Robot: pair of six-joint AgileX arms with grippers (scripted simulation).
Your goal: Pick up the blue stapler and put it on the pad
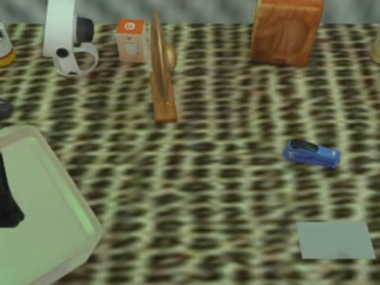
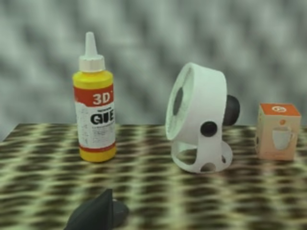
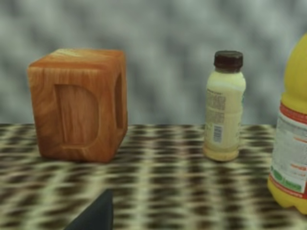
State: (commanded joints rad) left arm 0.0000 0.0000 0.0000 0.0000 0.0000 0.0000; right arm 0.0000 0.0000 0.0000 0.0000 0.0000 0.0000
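The blue stapler (image 1: pixel 311 154) lies flat on the patterned table right of centre, with its dark patch at its left end. The pad (image 1: pixel 336 240), a thin pale grey-blue sheet, lies nearer the front right corner, apart from the stapler. My left gripper (image 1: pixel 7 202) is a dark shape at the left edge over the green tray, far from both. In the left wrist view only a dark tip of the left gripper (image 2: pixel 96 214) shows. My right gripper (image 3: pixel 96 214) is out of the top view, and only a dark wedge of it shows in the right wrist view. Neither gripper holds anything that I can see.
A large pale green tray (image 1: pixel 65 202) fills the front left. Along the back stand a white fan (image 1: pixel 68 35), an orange-and-white box (image 1: pixel 130 40), an upright wooden piece (image 1: pixel 161 71) and a wooden block (image 1: pixel 287 29). A yellow glue bottle (image 2: pixel 94 103) and two bottles (image 3: pixel 224 106) stand at the far corners.
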